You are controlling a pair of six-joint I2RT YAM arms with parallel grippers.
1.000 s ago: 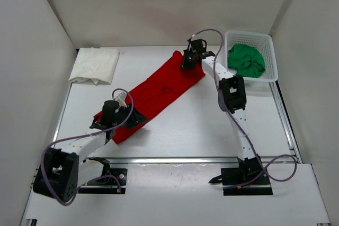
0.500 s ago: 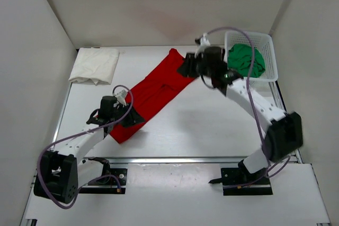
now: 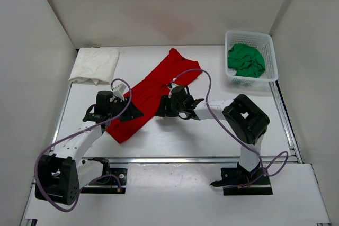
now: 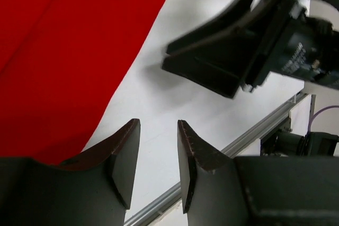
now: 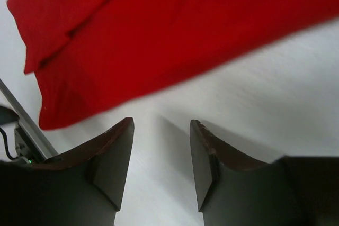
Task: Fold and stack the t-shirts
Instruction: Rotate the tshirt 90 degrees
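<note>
The red t-shirt [image 3: 153,86] lies as a long diagonal strip from the back centre to the front left of the table, and also shows as red cloth in the wrist views [image 4: 63,51] [image 5: 159,35]. My left gripper [image 3: 136,114] [image 4: 158,125] hovers open at the strip's near right edge, over bare table, holding nothing. My right gripper [image 3: 160,110] [image 5: 161,123] faces it from the right, open and empty, just off the cloth's edge. The cream-white t-shirt [image 3: 95,64] lies folded at the back left. The green t-shirt [image 3: 246,59] is bunched in the basket.
The white mesh basket [image 3: 251,35] stands at the back right corner. A metal rail [image 3: 185,159] runs along the table's near edge. White walls enclose the table on three sides. The right arm's elbow [image 3: 244,117] sits high over the right half.
My right gripper has opened, let go of the red shirt's far end near the basket and swung down to mid-table. The left gripper has shifted slightly back and left.
</note>
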